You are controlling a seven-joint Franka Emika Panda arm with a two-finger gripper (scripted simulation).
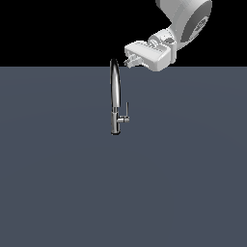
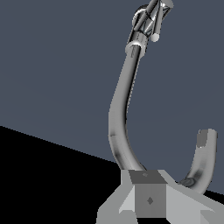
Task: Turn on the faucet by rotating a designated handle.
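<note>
Slim chrome faucet point(image 1: 115, 96) stands upright on the grey counter point(image 1: 58, 183), its tall narrow spout arching over at the top. Thin straight chrome rod handle point(image 1: 127, 110) points upward from a short side cylinder on the exterior view's right of the body
</note>
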